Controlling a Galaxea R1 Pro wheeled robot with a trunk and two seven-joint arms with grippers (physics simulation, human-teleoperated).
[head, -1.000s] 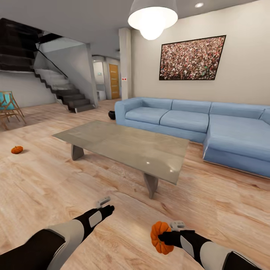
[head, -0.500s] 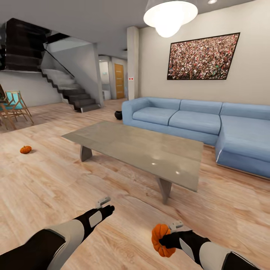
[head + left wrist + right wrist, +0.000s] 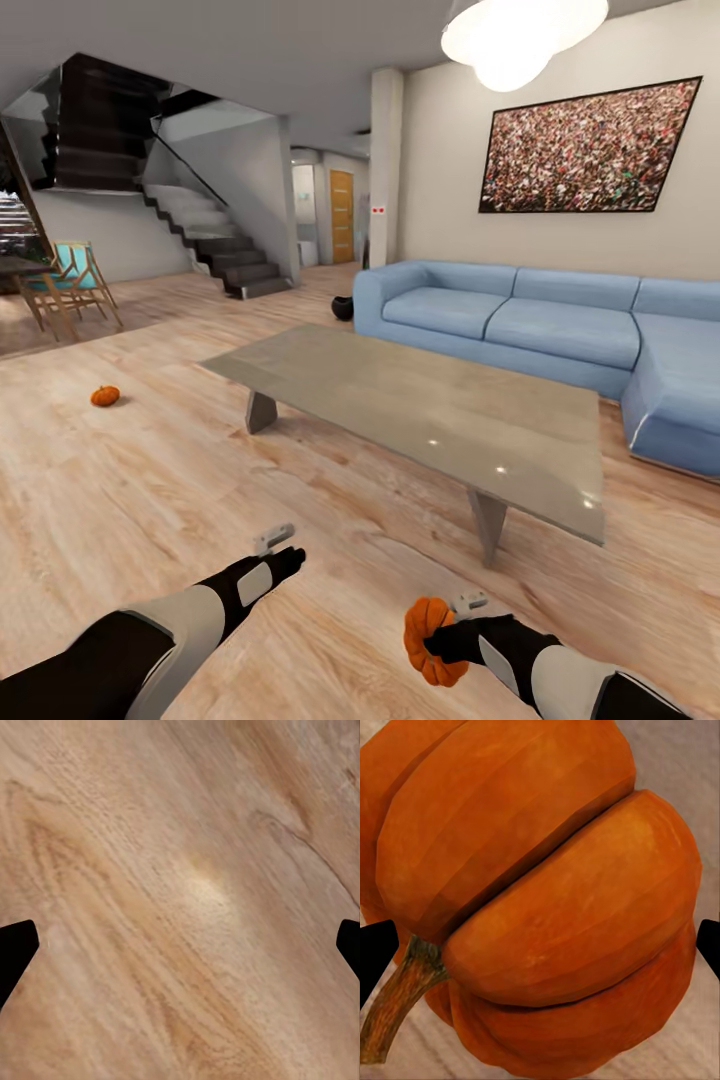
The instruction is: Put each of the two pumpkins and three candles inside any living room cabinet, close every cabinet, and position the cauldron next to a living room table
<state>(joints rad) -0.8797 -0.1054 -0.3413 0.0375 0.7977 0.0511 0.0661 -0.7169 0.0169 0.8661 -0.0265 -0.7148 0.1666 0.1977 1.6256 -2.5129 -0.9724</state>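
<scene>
Wide plank floor (image 3: 120, 480), bare between the low table and the stairs (image 3: 215, 245), open on the near side too. Blue sofa (image 3: 540, 330) along the far wall, its corner section running down the right edge. Low glass-topped table (image 3: 420, 410) in front of it, long edge slanting from upper left to lower right, near corner overhanging a grey slab leg (image 3: 487, 520); clear strip of floor between that corner and the arms. Pendant lamp (image 3: 520, 35) overhead, framed picture (image 3: 590, 150) on the wall above the sofa. Wooden chairs (image 3: 65, 290) at far left.

Both arms stretched forward low over the floor, forearms angled inward. Left gripper (image 3: 288, 556) empty, fingers (image 3: 15, 952) spread wide at the edges of the wrist view, nothing but floorboards between them. Right gripper (image 3: 430, 635) turned inward, fingers clamped on a pumpkin (image 3: 425, 640) held off the floor; ribbed orange body and brown stem (image 3: 397, 1001) close up in the right wrist view.

Black cauldron (image 3: 343, 308) on the floor just beside the sofa's left end, well apart from the table. Second pumpkin (image 3: 105, 396) on the floor at left, far from both arms, open boards all around it.
</scene>
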